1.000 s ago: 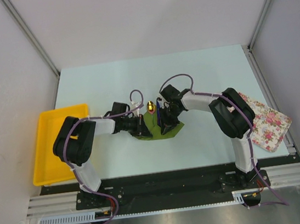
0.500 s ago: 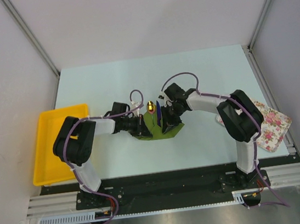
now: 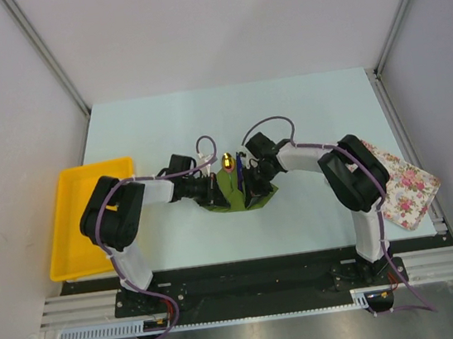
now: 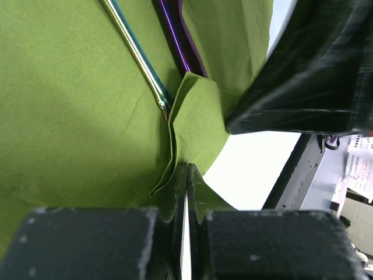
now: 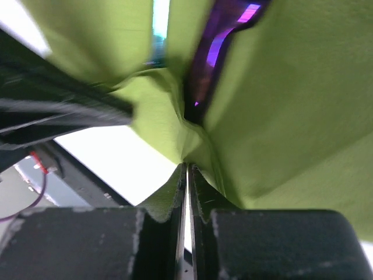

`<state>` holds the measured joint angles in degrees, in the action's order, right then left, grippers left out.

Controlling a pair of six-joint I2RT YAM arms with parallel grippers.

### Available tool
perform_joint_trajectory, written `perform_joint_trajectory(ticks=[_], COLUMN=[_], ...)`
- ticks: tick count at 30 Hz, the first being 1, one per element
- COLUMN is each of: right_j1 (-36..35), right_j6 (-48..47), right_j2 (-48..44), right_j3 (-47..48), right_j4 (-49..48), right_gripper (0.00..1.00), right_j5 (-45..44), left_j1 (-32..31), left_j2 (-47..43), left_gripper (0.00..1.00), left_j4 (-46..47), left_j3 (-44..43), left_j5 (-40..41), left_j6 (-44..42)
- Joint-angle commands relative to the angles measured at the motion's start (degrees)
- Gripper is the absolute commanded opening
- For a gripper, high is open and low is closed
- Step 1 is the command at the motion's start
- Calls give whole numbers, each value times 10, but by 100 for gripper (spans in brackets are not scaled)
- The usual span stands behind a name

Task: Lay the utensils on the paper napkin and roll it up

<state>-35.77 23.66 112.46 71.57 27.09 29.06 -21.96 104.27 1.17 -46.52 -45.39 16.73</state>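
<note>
The olive-green paper napkin [image 3: 237, 198] lies at the table's middle between both arms, its front corner folded up. On it lie the utensils: a gold-headed spoon [image 3: 227, 162] and a dark piece [image 3: 239, 173]. My left gripper [image 3: 217, 196] is shut on the napkin's folded front corner, and a fold of the napkin [image 4: 198, 116] is pinched at its tips [image 4: 186, 169]. The spoon's shiny handle [image 4: 137, 52] and a purple-dark handle [image 4: 176, 35] run ahead of it. My right gripper [image 3: 254, 191] is shut on the same fold, just to the right, with the napkin [image 5: 280, 128] bunched at its tips [image 5: 187, 169] over a purple utensil [image 5: 213, 55].
A yellow tray [image 3: 91, 217] sits at the table's left edge. A white floral cloth [image 3: 405, 183] lies at the right edge beside the right arm's elbow. Metal rails run along the front, by the arm bases.
The right arm's elbow swung out to the right and came back, while its jaws closed tighter on the napkin's edge. The left arm has stayed still.
</note>
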Motion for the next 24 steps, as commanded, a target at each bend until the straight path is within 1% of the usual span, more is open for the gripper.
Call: perform_joint_trajectory(ticks=[1,5,10,11,13,14,16,17,19,20,23,24], right_j1=[-3,-3,-7,-7,-7,-7,-6,-4,-5,-4,0,0], right_j6=[-9,-15,-19,-20,-19,-20,-17,-16,-12,-11,-9,-8], right_j2=[32,37,14,11,9,13,20,22,27,28,31,31], right_j3=[8,22,34,35,34,34,32,31,31,31,34,34], right_j4=[4,23,33,37,36,32,31,28,25,23,22,21], right_gripper=[8,8,10,11,11,11,11,11,10,11,10,10], right_j5=[-32,-43,-36,-35,-35,-37,-36,-32,-31,-30,-29,-29], left_j1=[2,2,2,3,12,16,25,27,27,26,23,22], left_j2=[8,6,3,1,-13,-21,-49,-59,-83,-87,-81,-69], left_gripper=[3,3,3,5,12,21,27,32,37,38,38,38], left_j4=[-2,-3,1,4,38,78,120,156,202,249,311,319], left_j3=[-8,-7,-2,0,15,23,46,52,71,78,93,94], left_j5=[32,33,29,17,-5,-16,-48,-56,-90,-100,-126,-130], left_j6=[-7,-8,-6,-4,16,26,52,59,92,107,154,170])
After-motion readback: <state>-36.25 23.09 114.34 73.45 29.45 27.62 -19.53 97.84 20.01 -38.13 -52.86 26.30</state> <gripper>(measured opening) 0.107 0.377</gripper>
